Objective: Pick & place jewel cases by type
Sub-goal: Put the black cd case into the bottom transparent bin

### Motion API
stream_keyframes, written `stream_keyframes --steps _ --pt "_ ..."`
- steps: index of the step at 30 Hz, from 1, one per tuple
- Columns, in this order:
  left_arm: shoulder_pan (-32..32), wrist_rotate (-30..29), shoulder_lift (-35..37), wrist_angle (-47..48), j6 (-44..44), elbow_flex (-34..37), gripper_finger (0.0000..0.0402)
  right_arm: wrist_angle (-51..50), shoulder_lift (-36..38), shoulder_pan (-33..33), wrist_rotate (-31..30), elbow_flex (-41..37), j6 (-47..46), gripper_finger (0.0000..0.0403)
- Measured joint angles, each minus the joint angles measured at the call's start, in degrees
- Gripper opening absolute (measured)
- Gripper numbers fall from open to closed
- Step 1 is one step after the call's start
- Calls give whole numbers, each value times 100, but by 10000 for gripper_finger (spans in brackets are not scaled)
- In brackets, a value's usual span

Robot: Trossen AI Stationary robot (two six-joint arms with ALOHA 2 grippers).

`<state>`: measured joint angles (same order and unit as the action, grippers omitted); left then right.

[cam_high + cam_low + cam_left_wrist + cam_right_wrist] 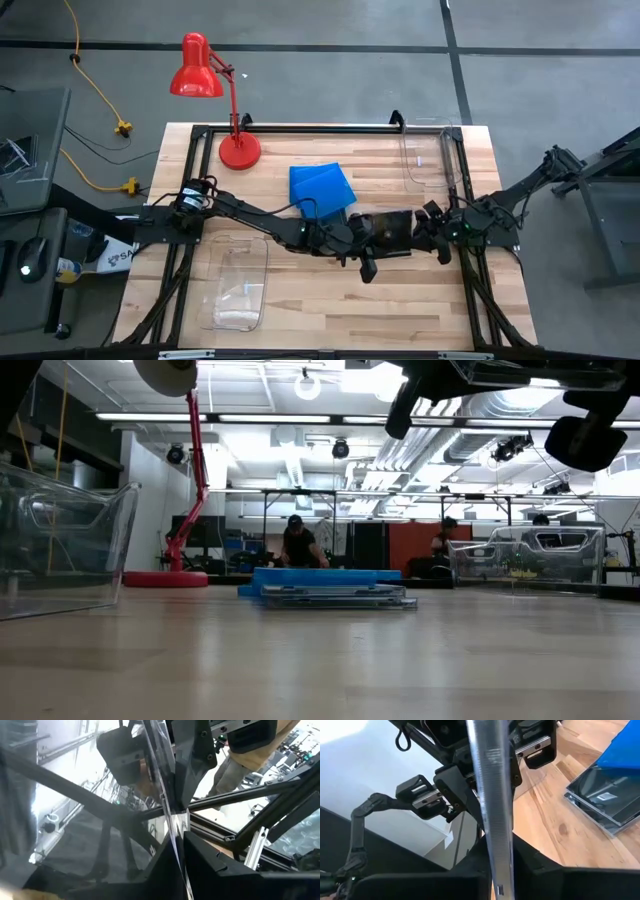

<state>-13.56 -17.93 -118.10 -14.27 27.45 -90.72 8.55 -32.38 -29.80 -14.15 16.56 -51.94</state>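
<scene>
A dark jewel case [394, 228] hangs in the air over the middle of the table, between my two grippers. My left gripper [372, 234] comes at it from the table's left and is shut on its left edge. From the table's right, my right gripper [420, 228] is shut on the opposite edge. Blue jewel cases [322, 185] lie stacked flat on the table just beyond, with a darker case [600, 800] under them. In the low view the stack [322, 586] rests on the wood, and both grippers stand high above it. My left gripper pinches one edge of the dark case [175, 851] between its two fingers [215, 865], coming about level from the table's left. The case is clear of the table and reaches away to the other gripper. My right gripper pinches the opposite edge of the case [500, 847] between its two fingers [545, 870], coming about level from the table's right. The thin case shows edge-on between them and is lifted clear of the wood.
A red desk lamp [215, 90] stands at the far left corner. One clear bin [236, 282] sits near the front left, another [430, 152] at the far right. Bare wood lies in front of the grippers. People stand in the room behind the table.
</scene>
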Motion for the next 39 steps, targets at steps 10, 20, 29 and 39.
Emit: stream_keyframes --steps 10,20,29,39 --pt "28 -39 13 -129 -54 -21 83 -170 619 7 -50 91 715 43" --pt "109 165 9 -723 -421 -13 64 -1574 905 7 -44 1027 1281 44" --pt "118 218 -27 -795 -599 30 68 -3068 927 0 -341 2370 1688 44" --pt "297 430 -19 -1677 -671 24 70 -4591 931 2 -1165 3579 1854 43"
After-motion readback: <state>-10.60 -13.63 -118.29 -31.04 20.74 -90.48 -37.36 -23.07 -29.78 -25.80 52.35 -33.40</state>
